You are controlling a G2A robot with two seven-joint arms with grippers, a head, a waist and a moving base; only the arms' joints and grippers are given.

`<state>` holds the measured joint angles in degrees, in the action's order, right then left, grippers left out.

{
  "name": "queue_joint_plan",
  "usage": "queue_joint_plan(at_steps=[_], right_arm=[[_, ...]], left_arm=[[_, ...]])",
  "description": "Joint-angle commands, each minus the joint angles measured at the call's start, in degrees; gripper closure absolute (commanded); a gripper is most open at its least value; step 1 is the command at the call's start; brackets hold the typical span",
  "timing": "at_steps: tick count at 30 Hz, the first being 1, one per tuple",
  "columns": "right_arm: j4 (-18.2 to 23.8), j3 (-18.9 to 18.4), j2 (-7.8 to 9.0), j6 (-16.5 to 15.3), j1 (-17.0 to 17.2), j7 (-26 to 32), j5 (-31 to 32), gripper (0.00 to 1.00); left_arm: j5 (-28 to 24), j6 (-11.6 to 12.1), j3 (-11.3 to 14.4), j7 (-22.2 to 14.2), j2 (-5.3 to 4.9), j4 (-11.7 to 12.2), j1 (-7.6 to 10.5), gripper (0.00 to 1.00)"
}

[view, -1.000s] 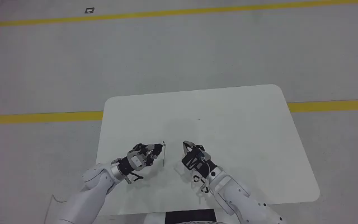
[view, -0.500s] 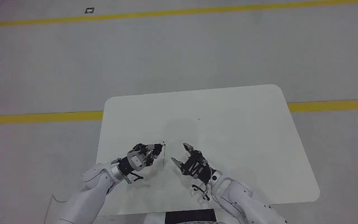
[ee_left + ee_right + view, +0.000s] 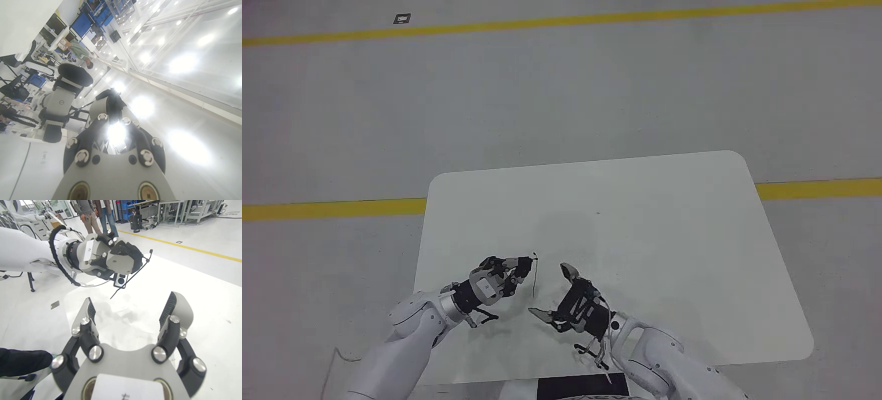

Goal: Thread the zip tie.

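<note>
The left end effector point(image 3: 510, 273) is hovering over the near part of the white worktop point(image 3: 682, 220) with its wrist turned sideways. Its black padded fingers point(image 3: 130, 253) are pinching the black zip tie point(image 3: 136, 273) just below the head. The zip tie is hanging at a slant, head up and thin tail pointing down toward the worktop; I cannot tell whether the tail is touching it. Just beside the zip tie, on the side away from the left arm, the right end effector point(image 3: 130, 306) is sitting with its jaws spread wide and gripping nothing, its ribbed pads facing the tail but staying apart from it. Well beyond the zip tie, past the worktop's far edge, a yellow line point(image 3: 542, 22) is running across the grey floor.
</note>
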<state>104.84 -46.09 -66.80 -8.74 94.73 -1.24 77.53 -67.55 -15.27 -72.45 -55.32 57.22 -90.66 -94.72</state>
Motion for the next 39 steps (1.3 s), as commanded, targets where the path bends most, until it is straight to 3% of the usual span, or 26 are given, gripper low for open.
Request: queue_joint_plan(at_steps=[1, 9, 16, 18, 29, 39], right_arm=[[-0.44, 0.63, -0.32, 0.85, -0.70, 0.29, -0.19, 0.60], [-2.38, 3.00, -1.53, 3.33, -2.93, 0.88, -0.33, 0.67], [-2.51, 3.78, -2.01, 5.48, -3.36, 0.29, 1.86, 0.83], [-2.25, 3.76, -2.03, 5.91, -3.20, -0.21, 2.68, 1.00], [-0.74, 2.75, -1.58, 7.68, -1.61, -0.52, 9.58, 1.00], [-0.07, 0.49, -0.76, 6.16, -0.12, 0.42, 12.42, 1.00]], left_arm=[[0.00, 0.00, 0.00, 0.00, 0.00, 0.00, 0.00, 1.00], [0.00, 0.00, 0.00, 0.00, 0.00, 0.00, 0.00, 1.00], [0.00, 0.00, 0.00, 0.00, 0.00, 0.00, 0.00, 1.00], [0.00, 0.00, 0.00, 0.00, 0.00, 0.00, 0.00, 1.00], [0.00, 0.00, 0.00, 0.00, 0.00, 0.00, 0.00, 1.00], [0.00, 0.00, 0.00, 0.00, 0.00, 0.00, 0.00, 1.00]])
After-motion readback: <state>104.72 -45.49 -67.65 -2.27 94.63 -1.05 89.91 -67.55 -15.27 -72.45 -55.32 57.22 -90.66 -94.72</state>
